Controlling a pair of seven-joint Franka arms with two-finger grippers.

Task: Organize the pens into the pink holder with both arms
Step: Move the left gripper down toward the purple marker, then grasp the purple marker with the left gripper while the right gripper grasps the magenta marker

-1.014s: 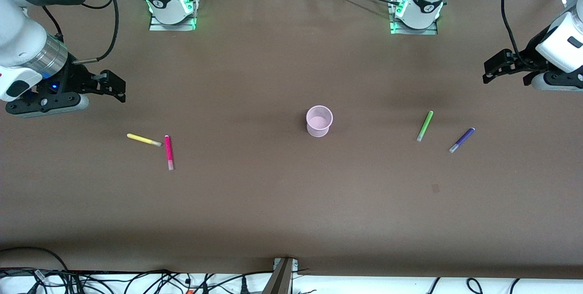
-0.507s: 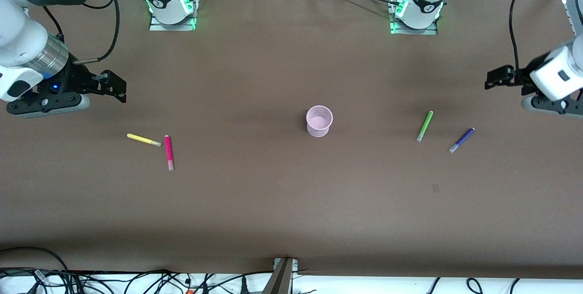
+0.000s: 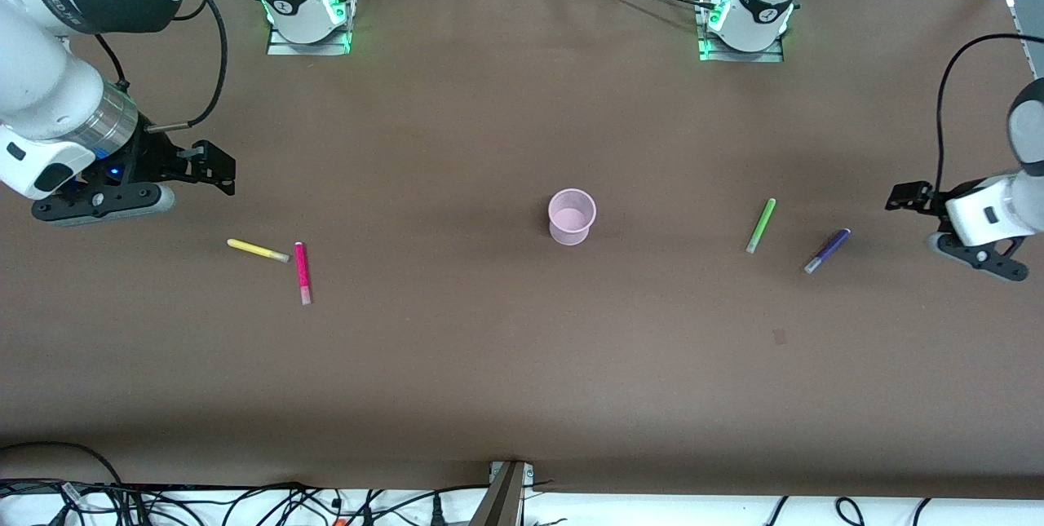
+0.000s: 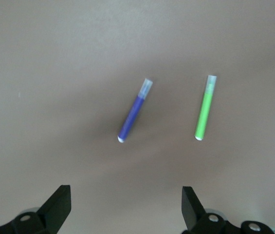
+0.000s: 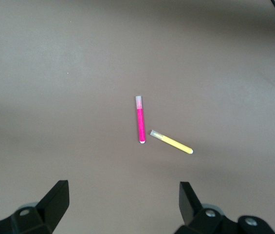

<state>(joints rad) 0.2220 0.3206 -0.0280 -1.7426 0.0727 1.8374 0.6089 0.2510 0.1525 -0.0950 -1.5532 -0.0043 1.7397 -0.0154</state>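
Note:
The pink holder (image 3: 572, 216) stands upright in the middle of the table. The yellow pen (image 3: 258, 249) and the magenta pen (image 3: 303, 272) lie close together toward the right arm's end. They also show in the right wrist view, magenta (image 5: 140, 119) and yellow (image 5: 172, 142). My right gripper (image 3: 216, 167) (image 5: 123, 187) is open and empty over bare table beside them. The green pen (image 3: 761, 225) (image 4: 205, 107) and the purple pen (image 3: 827, 250) (image 4: 135, 111) lie toward the left arm's end. My left gripper (image 3: 901, 198) (image 4: 125, 191) is open and empty over bare table beside the purple pen.
The two arm bases (image 3: 308, 8) (image 3: 742, 16) with green lights stand along the table's back edge. Cables and a metal bracket (image 3: 506, 485) lie at the edge nearest the front camera. A small dark mark (image 3: 779, 336) is on the brown table cover.
My left gripper has come down lower in the front view, but is still well above the table. My right gripper has shifted a little toward the yellow and magenta pens. The pens and holder have not moved.

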